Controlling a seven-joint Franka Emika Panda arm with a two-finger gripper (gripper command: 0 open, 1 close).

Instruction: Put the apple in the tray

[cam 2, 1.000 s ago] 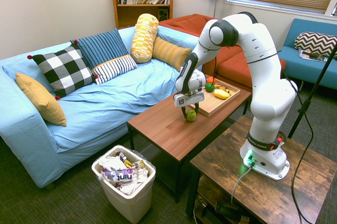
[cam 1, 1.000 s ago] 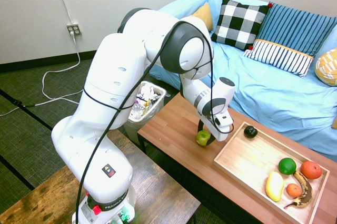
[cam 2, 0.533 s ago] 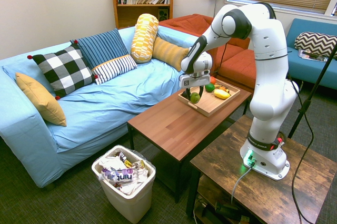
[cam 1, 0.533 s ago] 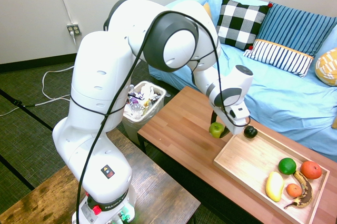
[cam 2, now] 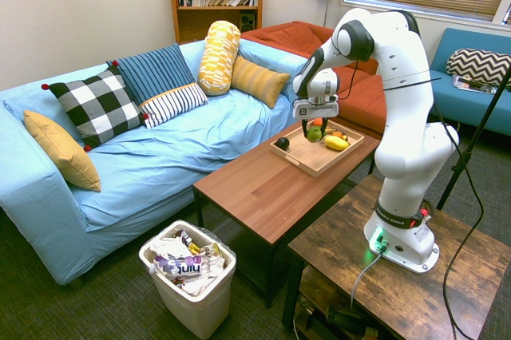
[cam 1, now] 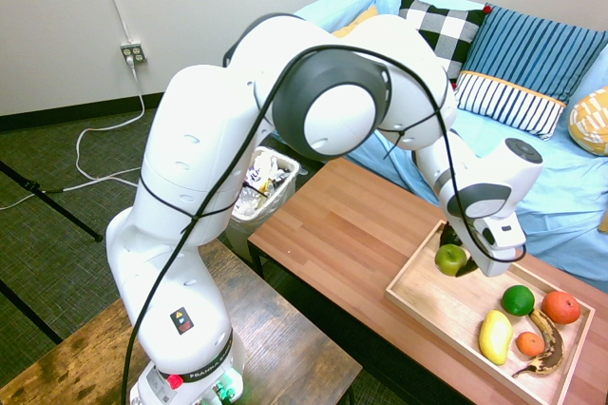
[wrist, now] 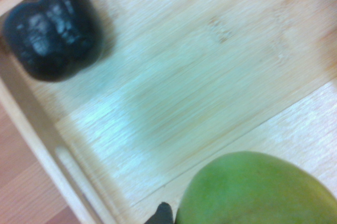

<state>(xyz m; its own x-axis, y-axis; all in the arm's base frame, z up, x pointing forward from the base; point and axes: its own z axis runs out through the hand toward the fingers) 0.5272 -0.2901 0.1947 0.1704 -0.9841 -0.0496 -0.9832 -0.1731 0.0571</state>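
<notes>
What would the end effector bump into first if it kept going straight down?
Probably the tray's bare floor, met first by the apple in the end effector; its exact height is hard to judge.

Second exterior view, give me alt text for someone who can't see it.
A white robot arm's pincer holds a round green apple over a shallow light-wood tray of fruit, on a brown wooden table beside a blue-covered sofa.

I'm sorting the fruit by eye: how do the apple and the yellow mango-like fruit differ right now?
The apple is green and round; the yellow fruit is yellow and elongated. The apple is held in the gripper above the tray, while the yellow fruit lies in it. Both look smooth-skinned.
</notes>
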